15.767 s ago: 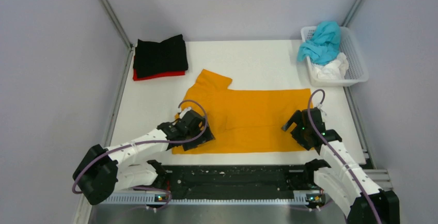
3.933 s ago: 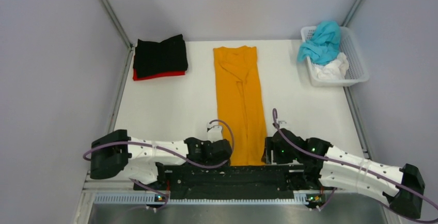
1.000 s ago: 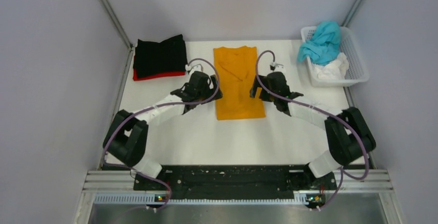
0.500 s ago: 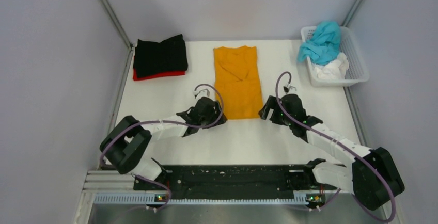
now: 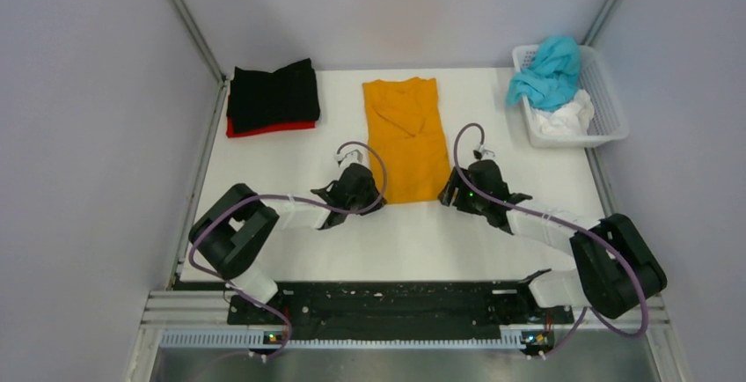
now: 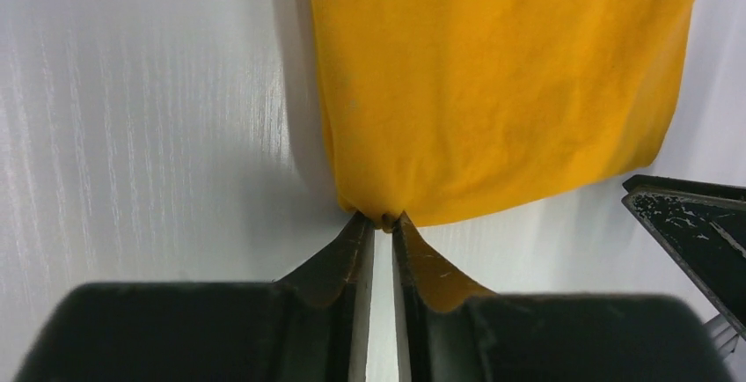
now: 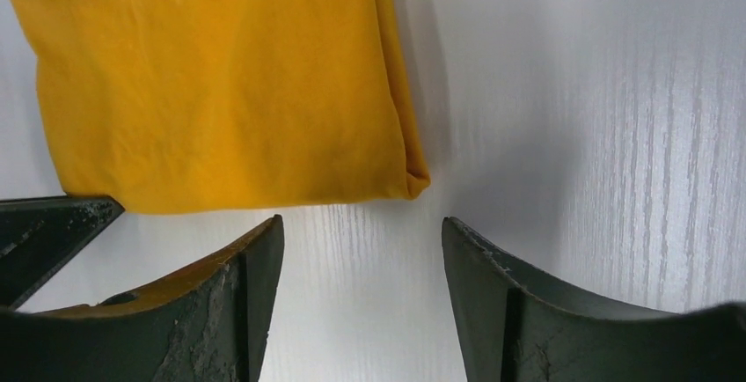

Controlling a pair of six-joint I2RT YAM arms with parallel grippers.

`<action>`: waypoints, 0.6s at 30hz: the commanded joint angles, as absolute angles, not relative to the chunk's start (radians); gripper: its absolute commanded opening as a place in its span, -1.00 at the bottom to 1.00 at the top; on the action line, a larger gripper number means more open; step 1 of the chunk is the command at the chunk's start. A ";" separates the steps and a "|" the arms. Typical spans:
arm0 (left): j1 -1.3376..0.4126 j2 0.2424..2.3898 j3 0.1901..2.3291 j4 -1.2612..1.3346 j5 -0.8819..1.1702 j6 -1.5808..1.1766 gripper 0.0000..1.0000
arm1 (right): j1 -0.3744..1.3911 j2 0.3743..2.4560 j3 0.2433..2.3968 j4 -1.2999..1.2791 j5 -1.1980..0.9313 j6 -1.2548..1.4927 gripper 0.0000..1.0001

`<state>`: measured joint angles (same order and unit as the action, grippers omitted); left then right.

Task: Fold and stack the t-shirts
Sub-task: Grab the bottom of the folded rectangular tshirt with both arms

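An orange t-shirt lies folded into a short strip on the table's middle, its collar at the far end. My left gripper is at the strip's near left corner. In the left wrist view that gripper is shut on a small pinch of the orange t-shirt. My right gripper is at the near right corner. In the right wrist view it stands open, with the orange t-shirt's corner just ahead of the gap and untouched. A folded black t-shirt lies on a red one.
A white lattice basket at the back right holds a crumpled teal t-shirt and a white one. The folded pile sits at the back left. Grey walls close in the white table on both sides.
Both grippers have drawn back from the strip's sides to its near corners. The left one has closed on the left corner. The right one's jaws have narrowed a little.
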<state>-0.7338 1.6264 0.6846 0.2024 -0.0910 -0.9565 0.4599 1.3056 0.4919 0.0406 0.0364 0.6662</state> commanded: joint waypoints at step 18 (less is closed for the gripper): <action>-0.783 1.521 0.645 0.024 -0.154 -0.942 -1.00 | 0.457 1.220 0.465 -0.046 0.027 0.667 -1.00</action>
<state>-0.7429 1.6142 0.6895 0.1535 -0.1139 -0.9661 0.4595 1.3430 0.4828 0.0593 0.0616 0.6804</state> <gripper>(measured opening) 0.015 0.009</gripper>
